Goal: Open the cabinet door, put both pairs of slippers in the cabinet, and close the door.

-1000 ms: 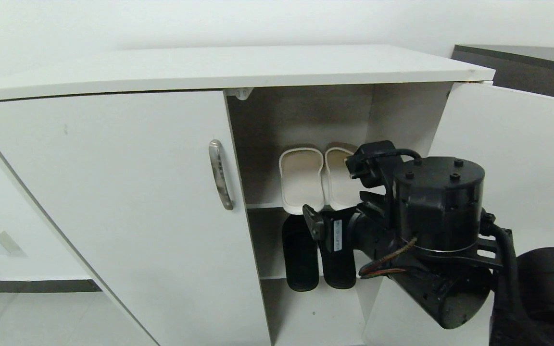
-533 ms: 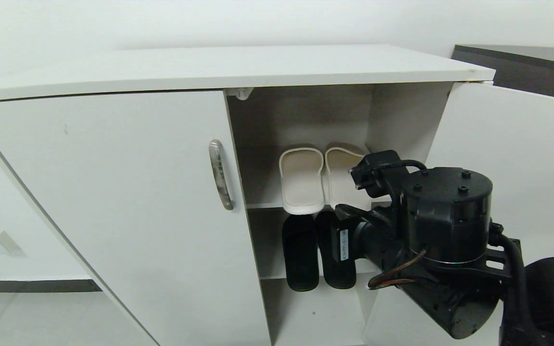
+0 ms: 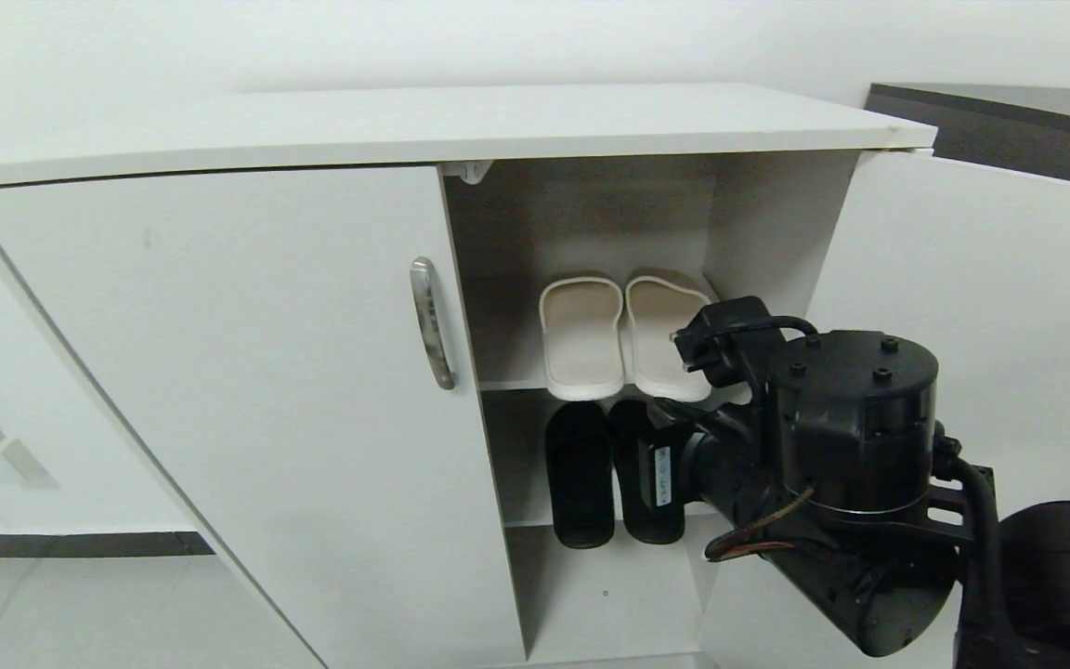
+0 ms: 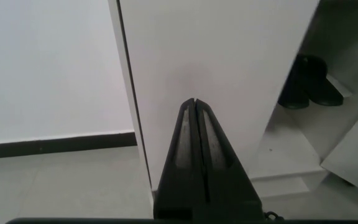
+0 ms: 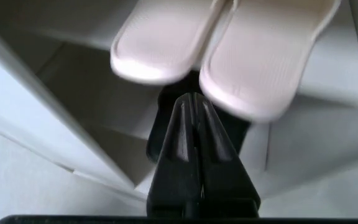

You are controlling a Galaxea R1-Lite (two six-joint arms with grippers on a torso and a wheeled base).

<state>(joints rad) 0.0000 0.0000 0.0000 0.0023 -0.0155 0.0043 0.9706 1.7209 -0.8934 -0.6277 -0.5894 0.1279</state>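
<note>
Right gripper backs out of cabinet, fingers pressed together, empty; white slippers on upper shelf, black slippers beneath; left gripper likewise closed, facing left door; next: get behind right door, push steadily, clearing slipper heels.

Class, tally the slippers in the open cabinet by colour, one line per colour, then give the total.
White moulded slide slippers, upper shelf: 2
Black moulded slide slippers, lower shelf: 2
Total: 4
</note>
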